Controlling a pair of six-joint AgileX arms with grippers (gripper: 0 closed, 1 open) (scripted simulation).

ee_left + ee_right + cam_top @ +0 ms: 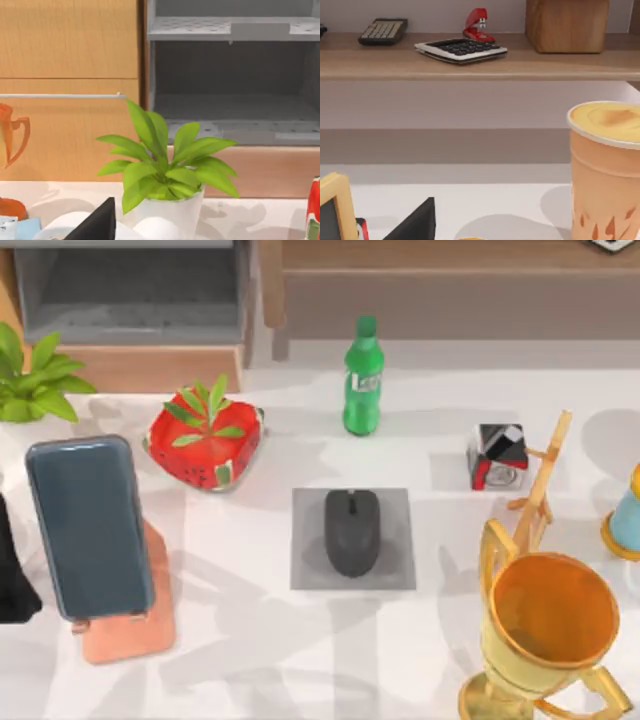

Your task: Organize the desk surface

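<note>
The white desk surface [250, 560] spans the top view, carrying a black mouse [352, 531] on a grey mat [305, 570] at centre. Whether either gripper's fingers are apart cannot be told.

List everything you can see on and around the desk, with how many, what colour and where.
desk surface: one, white, under everything
mouse: one, black, on the mat at centre
mat: one, grey, centre
bottle: one, green, upright behind the mouse
phone: one, dark, on the stand at left
stand: one, pink-orange, left front
watermelon box: one, red with green leaves, left of the bottle
plant: one, green in a white pot, far left rear
cube: one, black, white and red, right
trophy: one, gold, right front
cup: one, orange, right
stapler: one, red, on the shelf
calculators: two, dark-keyed, on the shelf
</note>
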